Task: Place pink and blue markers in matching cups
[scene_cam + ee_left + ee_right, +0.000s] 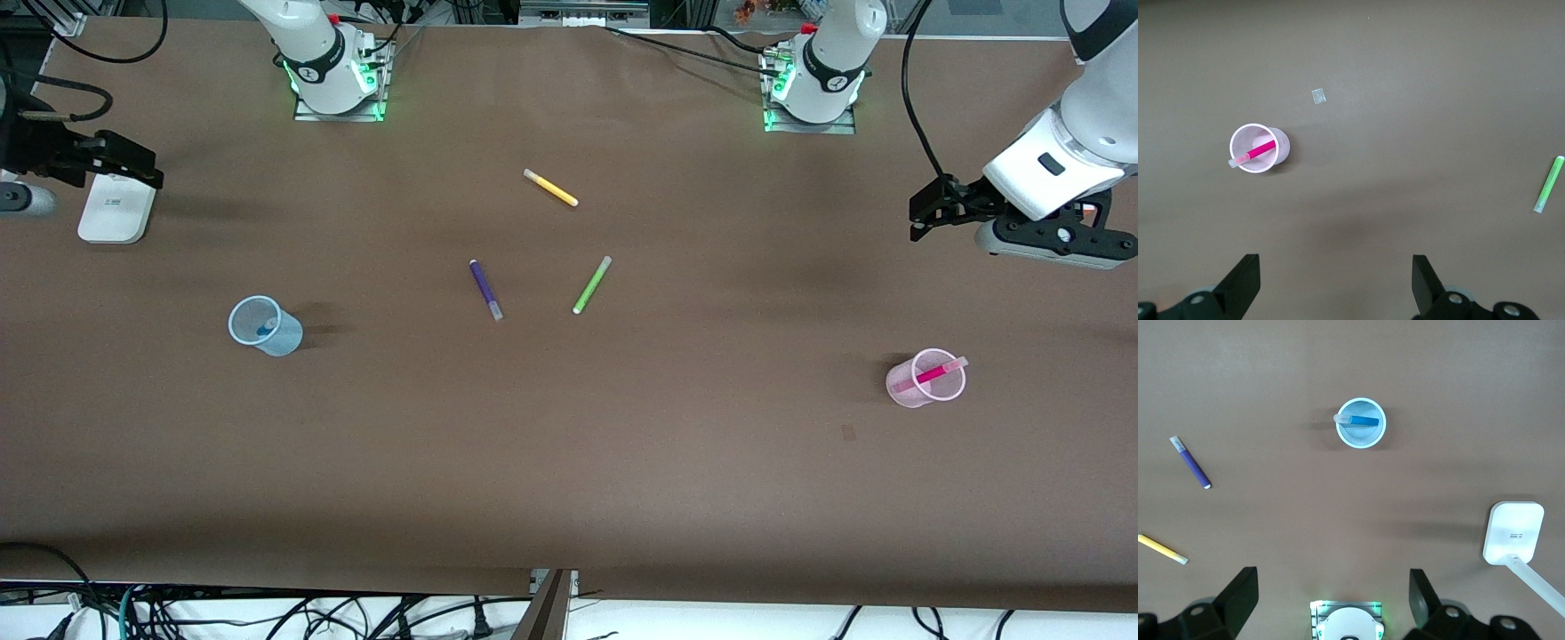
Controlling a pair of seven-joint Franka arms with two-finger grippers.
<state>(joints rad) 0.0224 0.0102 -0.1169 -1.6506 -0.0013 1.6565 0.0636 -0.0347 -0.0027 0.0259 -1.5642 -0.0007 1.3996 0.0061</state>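
No text, label, brand or number can be read anywhere; small dark markings show on the white pad (112, 208) at the right arm's end of the table and on the arm bases (336, 78), too small to make out

You see a big brown table (569, 462) that fills almost everything. Black cables (267, 618) lie tangled on the white floor (756, 622) along the edge nearest the front camera.
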